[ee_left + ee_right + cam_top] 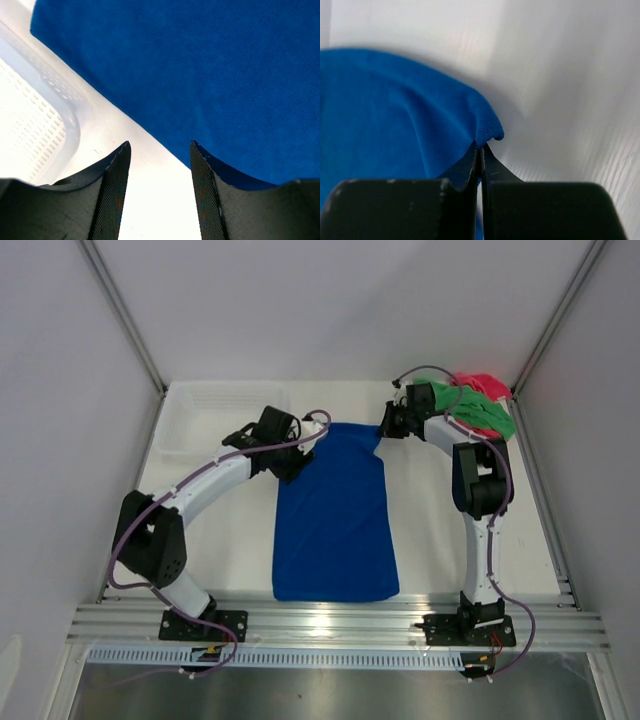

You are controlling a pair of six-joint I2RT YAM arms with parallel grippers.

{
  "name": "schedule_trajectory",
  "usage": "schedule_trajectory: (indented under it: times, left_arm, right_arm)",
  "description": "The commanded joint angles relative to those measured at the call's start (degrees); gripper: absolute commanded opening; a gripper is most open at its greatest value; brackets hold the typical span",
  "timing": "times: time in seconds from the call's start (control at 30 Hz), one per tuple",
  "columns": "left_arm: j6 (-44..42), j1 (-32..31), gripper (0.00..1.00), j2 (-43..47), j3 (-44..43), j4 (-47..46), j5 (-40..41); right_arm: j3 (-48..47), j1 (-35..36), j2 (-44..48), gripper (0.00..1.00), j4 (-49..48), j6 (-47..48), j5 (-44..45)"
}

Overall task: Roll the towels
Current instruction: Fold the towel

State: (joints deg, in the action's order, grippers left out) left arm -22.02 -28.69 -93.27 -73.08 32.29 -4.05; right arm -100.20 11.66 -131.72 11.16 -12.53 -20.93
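Pinching far right corner of blue towel (335, 520) with right gripper (480, 147), jaws pressed together on the cloth; holding left gripper (160, 145) spread at the towel's far left edge, beside white basket (175, 435); lying flat on the counter (240, 540); green towel (490, 415) and pink towel (478, 382) heaped far right.

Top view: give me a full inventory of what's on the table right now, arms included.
blue towel: one, royal blue, spread flat mid-table
green towel: one, green, crumpled at far right corner
pink towel: one, pink, bunched behind the green towel
basket: one, white, far left corner
table: one, white, under everything
left fingers: one pair, black, open at the blue towel's far left corner
right fingers: one pair, black, shut on its far right corner
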Motion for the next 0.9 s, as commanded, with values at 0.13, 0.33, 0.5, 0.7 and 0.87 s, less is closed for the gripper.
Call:
schedule_trajectory:
  times: [0.13,0.33,0.5,0.7,0.87]
  left_arm:
    - [0.22,0.91,0.54,5.29,0.3,-1.62,0.71]
    - [1.19,1.18,0.54,6.44,0.83,-1.53,0.89]
    - [1.63,1.18,0.54,7.58,2.06,-1.18,0.72]
    - [1.46,1.18,0.55,6.36,1.1,-0.22,0.54]
    - [1.19,0.83,0.56,0.21,-2.76,2.06,-0.69]
  right_arm:
    - [19.74,5.03,21.05,0.0,-9.83,12.27,0.71]
    - [36.61,12.06,36.43,0.0,-10.28,12.98,3.26]
    - [48.77,22.06,48.82,0.0,-10.45,9.99,6.15]
    - [62.47,33.06,59.29,0.0,-10.45,2.53,11.24]
    - [69.61,39.92,62.03,0.0,-13.61,-2.57,12.93]
